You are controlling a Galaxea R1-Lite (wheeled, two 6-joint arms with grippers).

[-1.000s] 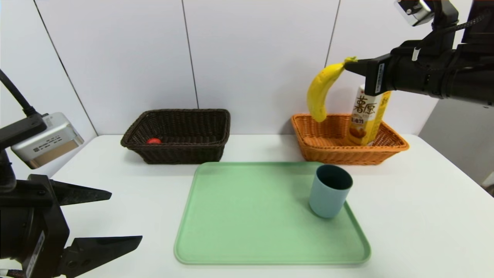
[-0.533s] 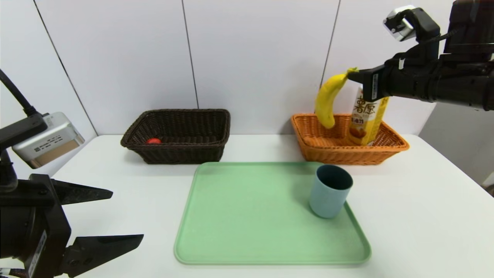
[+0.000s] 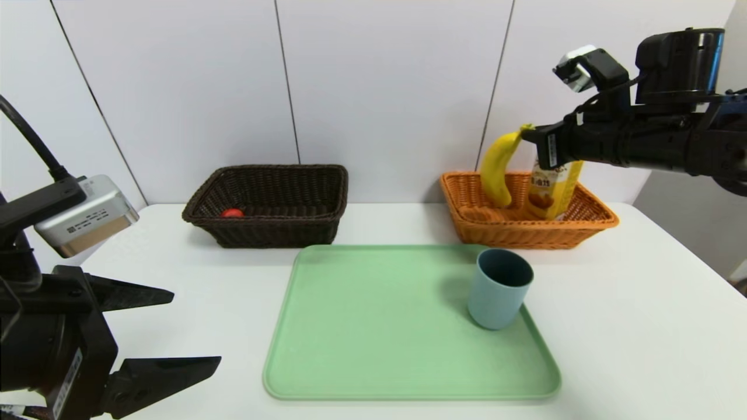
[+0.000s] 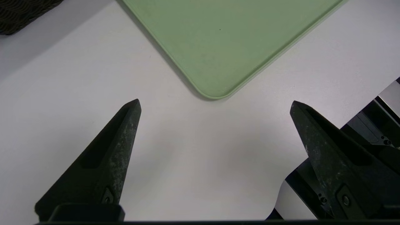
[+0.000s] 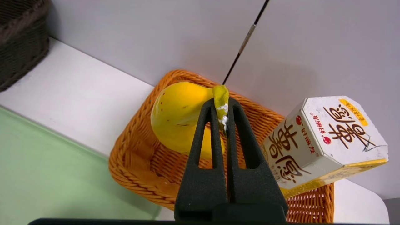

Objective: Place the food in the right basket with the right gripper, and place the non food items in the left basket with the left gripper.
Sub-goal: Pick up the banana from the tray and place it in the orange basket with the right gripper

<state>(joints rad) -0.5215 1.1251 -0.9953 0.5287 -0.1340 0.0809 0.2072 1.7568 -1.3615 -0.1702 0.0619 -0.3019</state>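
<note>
My right gripper (image 3: 528, 133) (image 5: 222, 104) is shut on the stem of a yellow banana (image 3: 497, 170) (image 5: 178, 117), which hangs with its lower end inside the orange right basket (image 3: 578, 232) (image 5: 134, 162). A white-and-yellow snack box (image 3: 553, 185) (image 5: 325, 140) leans in the same basket, just beside the banana. The dark brown left basket (image 3: 268, 230) at the back left holds a red duck (image 3: 232, 213). A grey-blue cup (image 3: 499, 289) stands upright on the green tray (image 3: 373, 326). My left gripper (image 3: 195, 329) (image 4: 215, 104) is open over bare table at the near left. The spoon is out of view.
The green tray (image 4: 225, 40) lies in the middle of the white table, its near corner just ahead of my left gripper. A white panelled wall stands right behind both baskets. The table's right edge lies beyond the orange basket.
My right arm has come down with the banana, whose lower end has sunk from above the orange basket's rim into the basket. The left gripper has barely shifted.
</note>
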